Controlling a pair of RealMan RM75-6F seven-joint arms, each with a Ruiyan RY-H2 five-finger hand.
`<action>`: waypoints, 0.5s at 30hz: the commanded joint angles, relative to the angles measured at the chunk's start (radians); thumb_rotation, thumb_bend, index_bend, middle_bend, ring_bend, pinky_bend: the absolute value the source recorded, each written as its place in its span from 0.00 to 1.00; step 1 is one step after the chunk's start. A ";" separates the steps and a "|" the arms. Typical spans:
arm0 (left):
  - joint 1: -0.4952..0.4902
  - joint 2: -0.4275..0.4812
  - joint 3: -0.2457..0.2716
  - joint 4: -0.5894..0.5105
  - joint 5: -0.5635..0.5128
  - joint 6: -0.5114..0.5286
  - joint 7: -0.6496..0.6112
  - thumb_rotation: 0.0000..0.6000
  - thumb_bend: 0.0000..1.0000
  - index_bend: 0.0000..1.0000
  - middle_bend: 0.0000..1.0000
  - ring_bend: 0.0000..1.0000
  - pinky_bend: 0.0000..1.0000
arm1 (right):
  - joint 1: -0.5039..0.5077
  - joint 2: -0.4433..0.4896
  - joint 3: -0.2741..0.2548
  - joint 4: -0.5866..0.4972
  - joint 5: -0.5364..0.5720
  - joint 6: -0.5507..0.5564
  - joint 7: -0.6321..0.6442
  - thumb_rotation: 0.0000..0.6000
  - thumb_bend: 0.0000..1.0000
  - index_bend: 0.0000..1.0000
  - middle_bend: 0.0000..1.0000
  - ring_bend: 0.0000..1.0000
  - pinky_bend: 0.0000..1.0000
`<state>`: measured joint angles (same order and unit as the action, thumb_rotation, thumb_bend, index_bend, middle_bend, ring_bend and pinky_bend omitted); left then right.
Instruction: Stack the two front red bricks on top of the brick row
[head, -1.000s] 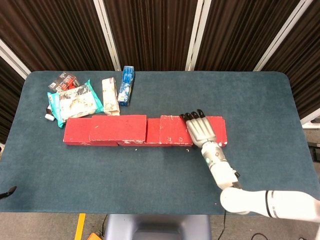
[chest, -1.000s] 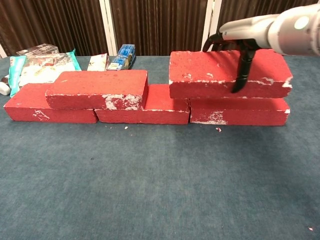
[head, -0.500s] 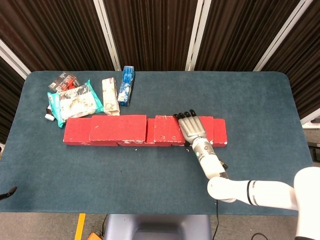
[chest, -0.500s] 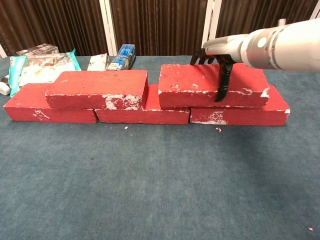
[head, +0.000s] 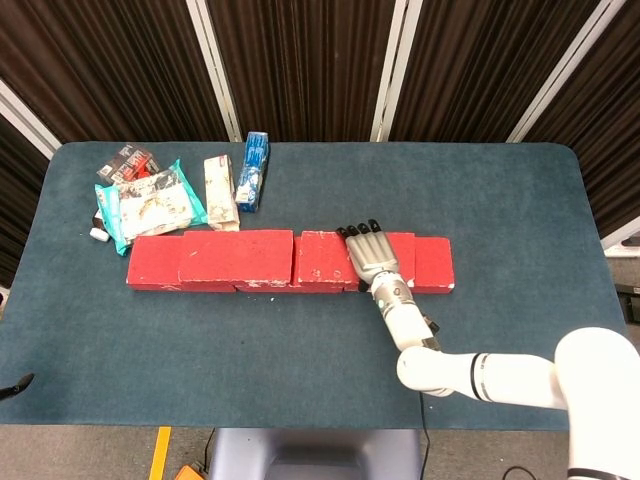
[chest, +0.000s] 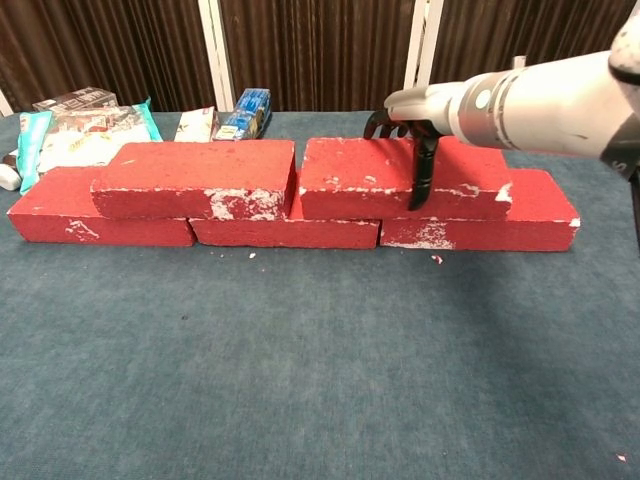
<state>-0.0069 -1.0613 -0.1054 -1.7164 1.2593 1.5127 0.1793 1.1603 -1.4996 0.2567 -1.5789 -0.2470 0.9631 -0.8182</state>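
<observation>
The dark fingers (chest: 421, 172) of the white-and-grey right hand (head: 372, 260) are clamped over the upper right chipped red brick (chest: 400, 178), fingertips hooked behind its far edge and thumb down its front face. That brick lies flat on the bottom row, just beside the upper left chipped red brick (chest: 195, 180), a narrow gap between them. Two red bricks sit on top; three more form the brick row (chest: 290, 228) beneath on the dark teal cloth-covered table (chest: 320, 370). Behind the row's left end lie several snack packets (head: 150, 200) and one blue carton (head: 252, 170). The left hand is out of sight but for a dark fingertip at the left edge.
</observation>
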 joint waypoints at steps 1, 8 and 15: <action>0.000 0.000 -0.001 0.000 -0.003 0.000 0.000 1.00 0.00 0.00 0.00 0.00 0.05 | 0.008 -0.009 0.000 0.009 0.005 -0.001 0.004 1.00 0.06 0.30 0.27 0.21 0.00; 0.000 0.001 -0.002 0.000 -0.005 0.000 -0.002 1.00 0.00 0.00 0.00 0.00 0.06 | 0.019 -0.020 -0.001 0.020 0.012 -0.002 0.011 1.00 0.06 0.31 0.27 0.21 0.00; 0.000 0.002 -0.005 0.003 -0.010 -0.001 -0.008 1.00 0.00 0.00 0.00 0.00 0.06 | 0.037 -0.035 0.001 0.035 0.028 0.008 0.010 1.00 0.06 0.31 0.27 0.20 0.00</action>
<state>-0.0068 -1.0590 -0.1107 -1.7130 1.2496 1.5120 0.1709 1.1967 -1.5336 0.2576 -1.5444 -0.2197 0.9708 -0.8085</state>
